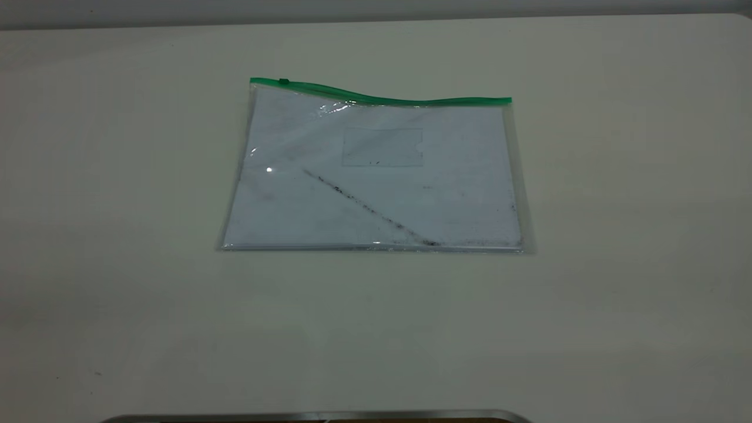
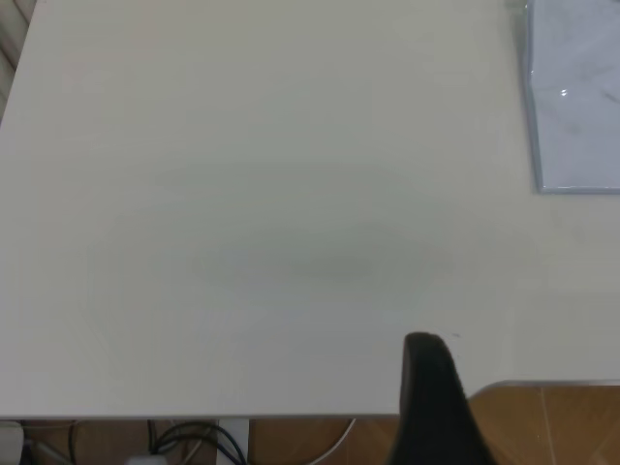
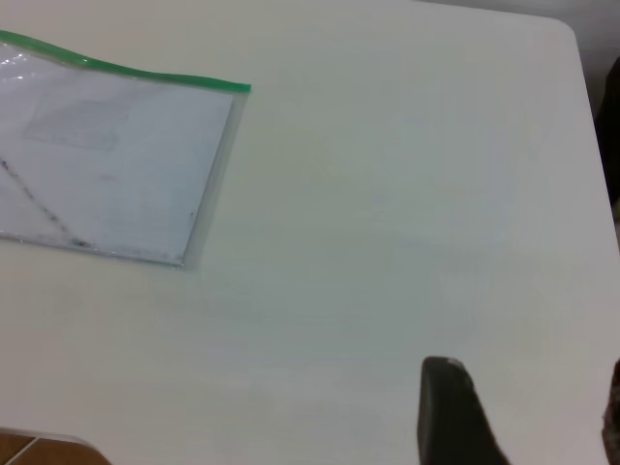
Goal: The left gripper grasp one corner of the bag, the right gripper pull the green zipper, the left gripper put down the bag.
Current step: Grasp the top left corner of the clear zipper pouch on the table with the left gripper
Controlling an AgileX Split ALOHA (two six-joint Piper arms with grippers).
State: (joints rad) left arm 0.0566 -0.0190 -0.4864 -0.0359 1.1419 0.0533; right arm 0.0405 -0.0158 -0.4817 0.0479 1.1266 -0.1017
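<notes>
The bag [image 1: 376, 176] lies flat on the white table [image 1: 617, 305], a clear pouch with white sheets, a dark diagonal smudge and a small card pocket. The green zipper [image 1: 382, 98] runs along its far edge, with the slider tab [image 1: 284, 81] near the far-left corner. Neither gripper shows in the exterior view. My left gripper [image 2: 528, 373] is open and empty near the table's front edge, well away from the bag's corner [image 2: 576, 97]. My right gripper [image 3: 528, 397] is open and empty, apart from the bag [image 3: 107, 165] and its zipper [image 3: 126, 70].
A metal-rimmed edge [image 1: 317, 417] shows at the table's near side. Below the table's front edge there are cables [image 2: 194, 441] and a wooden floor [image 2: 552, 426]. The table's rounded far-right corner [image 3: 567, 29] is in view.
</notes>
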